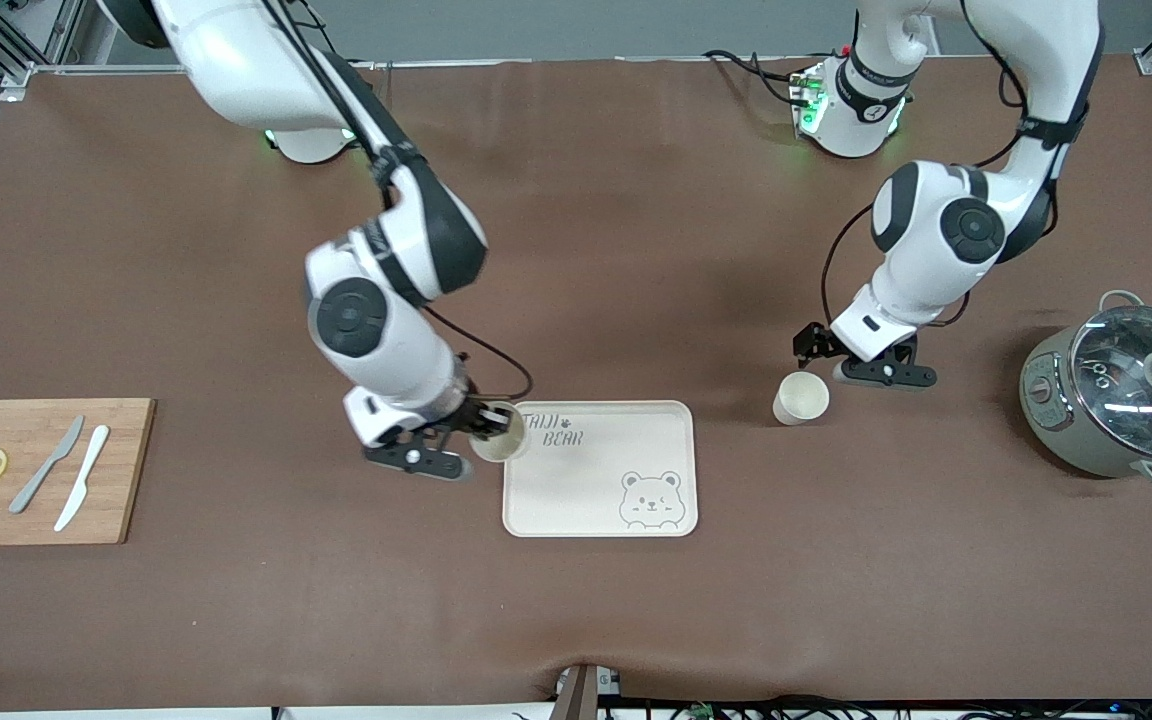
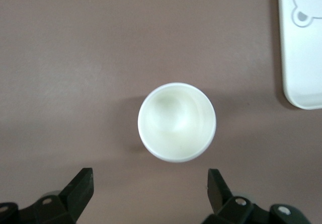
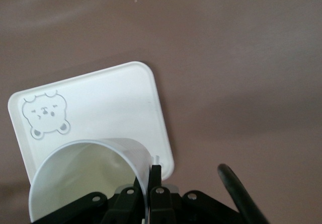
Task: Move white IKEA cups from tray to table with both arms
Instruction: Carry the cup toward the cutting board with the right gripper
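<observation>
cream tray (image 1: pixel 600 470) with grey bear, brown table (image 1: pixel 636 250)

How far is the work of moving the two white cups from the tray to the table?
Done: one small cream-white handleless cup stands upright on the brown cloth table, beside the cream rectangular bear tray; the open left gripper is not touching it.
In hand: the right gripper is shut on the second cup's rim at the tray's edge.
Left: setting that cup on the table.
</observation>
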{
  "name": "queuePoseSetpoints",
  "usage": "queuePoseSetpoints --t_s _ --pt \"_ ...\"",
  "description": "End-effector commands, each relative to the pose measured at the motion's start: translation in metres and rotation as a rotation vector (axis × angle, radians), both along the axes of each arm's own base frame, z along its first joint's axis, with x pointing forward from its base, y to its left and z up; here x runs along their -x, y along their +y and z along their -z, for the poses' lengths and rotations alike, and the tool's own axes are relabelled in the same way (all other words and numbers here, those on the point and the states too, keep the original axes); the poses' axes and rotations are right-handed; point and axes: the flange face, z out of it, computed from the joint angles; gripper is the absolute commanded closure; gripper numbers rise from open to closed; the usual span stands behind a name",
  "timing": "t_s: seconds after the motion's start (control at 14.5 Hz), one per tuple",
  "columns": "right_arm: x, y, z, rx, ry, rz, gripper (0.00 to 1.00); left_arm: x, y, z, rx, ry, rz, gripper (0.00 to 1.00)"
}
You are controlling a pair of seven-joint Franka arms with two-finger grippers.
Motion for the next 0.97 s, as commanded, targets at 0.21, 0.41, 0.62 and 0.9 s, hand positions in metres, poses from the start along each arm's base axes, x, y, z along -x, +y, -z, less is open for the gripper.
queuePoseSetpoints --t_s 0.21,0.41,0.62,0.9 --pt "0.005 -0.18 -0.068 0.029 0.075 -0.225 1.0 -0.041 0.021 -0.066 0.02 0.01 -0.046 0.0" --pt "0.005 -0.266 -0.065 0.018 0.065 -0.34 1.0 -0.078 0.037 -0.096 0.028 -0.015 -0.071 0.0" --pt "0.003 -0.318 -0.041 0.012 0.042 -0.413 1.0 -0.107 0.05 -0.125 -0.021 -0.003 -0.057 0.0" --pt "0.007 -0.362 0.001 0.042 -0.025 -0.483 1.0 -0.133 0.071 -0.155 -0.017 -0.026 -0.087 0.0"
